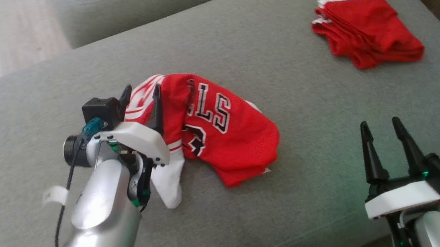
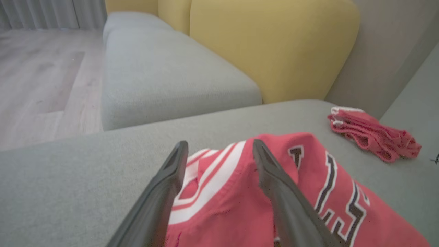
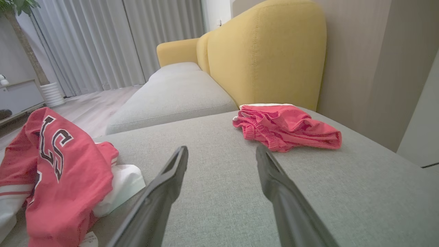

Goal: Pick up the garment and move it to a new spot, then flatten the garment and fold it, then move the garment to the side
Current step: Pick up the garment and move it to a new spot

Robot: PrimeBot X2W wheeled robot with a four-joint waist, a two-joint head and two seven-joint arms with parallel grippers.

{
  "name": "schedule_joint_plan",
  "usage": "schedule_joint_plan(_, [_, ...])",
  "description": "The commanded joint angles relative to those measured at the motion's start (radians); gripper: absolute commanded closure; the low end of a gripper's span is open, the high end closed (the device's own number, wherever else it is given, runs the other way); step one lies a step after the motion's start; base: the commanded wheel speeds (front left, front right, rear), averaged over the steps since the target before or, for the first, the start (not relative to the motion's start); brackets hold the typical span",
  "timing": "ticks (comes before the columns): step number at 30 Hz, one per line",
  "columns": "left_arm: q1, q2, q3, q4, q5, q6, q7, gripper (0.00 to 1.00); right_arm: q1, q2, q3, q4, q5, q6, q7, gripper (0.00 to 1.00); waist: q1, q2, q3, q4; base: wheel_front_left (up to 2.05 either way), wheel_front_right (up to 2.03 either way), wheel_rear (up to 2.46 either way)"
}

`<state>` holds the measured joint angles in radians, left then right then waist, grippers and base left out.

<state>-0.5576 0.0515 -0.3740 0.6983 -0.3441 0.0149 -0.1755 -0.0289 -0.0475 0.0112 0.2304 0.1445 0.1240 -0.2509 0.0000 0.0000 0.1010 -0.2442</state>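
Red jersey point(image 1: 225, 139) is seen bunched mid-cushion on the grey sofa point(image 1: 277, 215), left end effector point(image 1: 142, 88) spread astride its striped trim, right end effector point(image 1: 379, 122) spread over bare cushion; loose folds could be snagged by a finger and dragged off-spot.

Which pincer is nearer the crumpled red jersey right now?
Left. The left pincer sits open at the striped edge of the jersey, straddling the fabric. The right pincer, also open, is off to its right over the sofa cushion, not touching.
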Motion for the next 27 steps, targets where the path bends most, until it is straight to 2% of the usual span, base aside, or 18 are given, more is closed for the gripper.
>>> schedule_joint_plan(1, [-0.037,0.015,0.029,-0.046,0.003,0.007,-0.026,0.00,-0.016,-0.003,0.016,-0.041,-0.011,0.007,-0.011,0.00,0.0000,0.0000,-0.015,0.027,0.00,0.00,0.00])
schedule_joint_plan(5, [0.039,0.005,0.013,-0.123,-0.001,0.034,-0.074,0.00,0.004,-0.003,-0.017,-0.068,-0.038,0.007,-0.011,0.00,0.0000,0.0000,-0.048,0.083,0.00,0.00,0.00])
schedule_joint_plan(11, [0.220,0.001,-0.013,-0.296,0.023,0.101,-0.085,0.00,0.035,-0.003,-0.075,-0.098,-0.075,0.007,-0.011,0.00,0.0000,0.0000,-0.085,0.168,0.00,0.00,0.00])
schedule_joint_plan(16, [0.402,0.001,0.024,-0.456,0.060,0.157,-0.086,0.00,0.055,-0.003,-0.104,-0.104,-0.094,0.007,-0.011,0.00,0.0000,0.0000,-0.103,0.224,0.00,0.00,0.00])
schedule_joint_plan(22, [0.552,0.002,0.086,-0.557,0.097,0.176,-0.086,0.00,0.069,-0.003,-0.115,-0.088,-0.089,0.007,-0.011,0.00,0.0000,0.0000,-0.107,0.278,0.00,0.00,0.00])
schedule_joint_plan(27, [0.617,0.002,0.144,-0.611,0.123,0.163,-0.086,0.00,0.077,-0.003,-0.114,-0.062,-0.074,0.007,-0.011,0.00,0.0000,0.0000,-0.111,0.303,0.00,0.00,0.00])
